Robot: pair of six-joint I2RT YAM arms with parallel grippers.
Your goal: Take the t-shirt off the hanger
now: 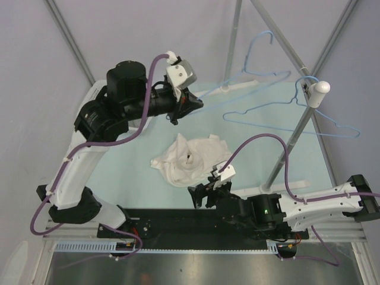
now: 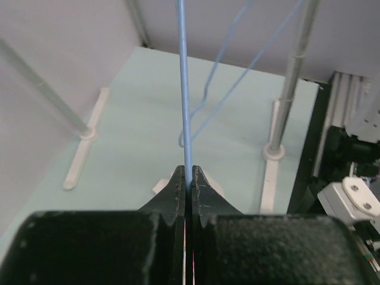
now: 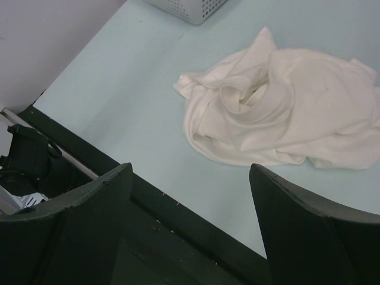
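The white t-shirt (image 1: 190, 157) lies crumpled on the pale green table, off any hanger; it also shows in the right wrist view (image 3: 279, 113). My left gripper (image 1: 193, 104) is raised above the table's back left and is shut on the end of a bare blue wire hanger (image 1: 255, 74). In the left wrist view the jaws (image 2: 189, 178) pinch that blue wire (image 2: 184, 107). My right gripper (image 1: 199, 196) is open and empty, low at the table's front edge, just short of the shirt; its view shows the same (image 3: 190, 169).
A second blue hanger (image 1: 332, 123) hangs from the white peg (image 1: 317, 89) of a slanted metal rack pole (image 1: 297, 127) at the right. Another pole (image 1: 234, 41) stands at the back. A white perforated basket (image 3: 187, 9) sits at the table's left.
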